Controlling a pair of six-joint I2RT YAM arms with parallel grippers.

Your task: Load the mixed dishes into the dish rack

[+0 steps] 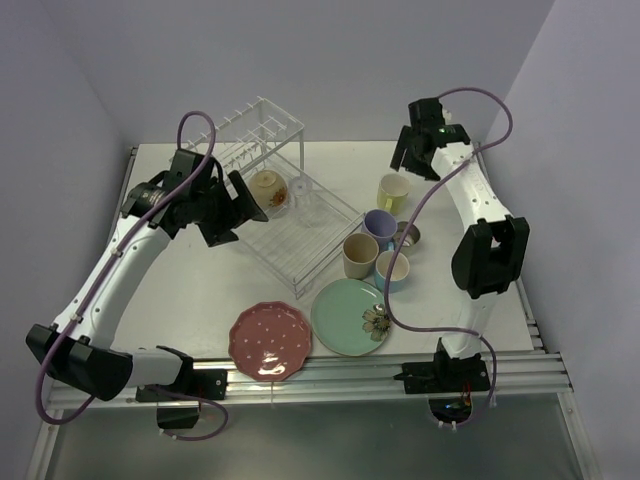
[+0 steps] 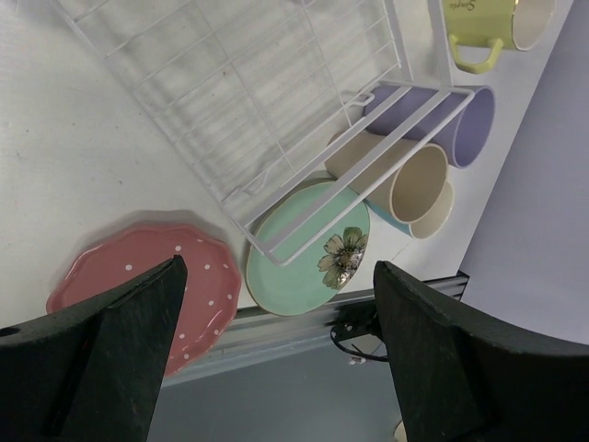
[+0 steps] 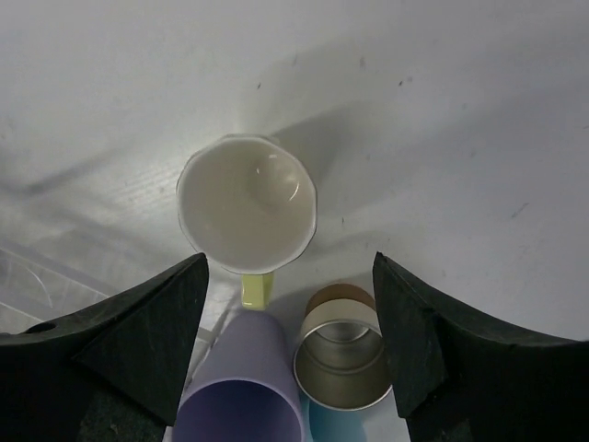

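The right pincer [image 1: 415,162] hangs released over the far right of the tabletop [image 1: 200,290], jaws spread wide and holding nothing. The yellow cup [image 3: 247,216] is the dish nearest it. In the top view the cup stands at about 7 o'clock from the pincer. In the right wrist view its open mouth sits just ahead of the fingers, a little toward 9 o'clock of the gap's centre. The cup is upright, long axis vertical, mouth up. Its handle points to 6 o'clock in that wrist view, toward the lavender cup [image 3: 241,391]. The next move probably calls for a straight descent with the fingers straddling the rim rather than the handle. The lavender cup leaves little room on that side.

The left pincer [image 1: 240,215] is also released and empty, hovering at the 9 o'clock edge of the dish rack [image 1: 300,235]. The cream bowl [image 1: 268,187] appears to sit in the rack already. The pink-red dotted plate [image 1: 270,340] and the mint-green plate [image 1: 345,310] lie flat at 6 o'clock of the rack, the pink-red one nearer the left arm.
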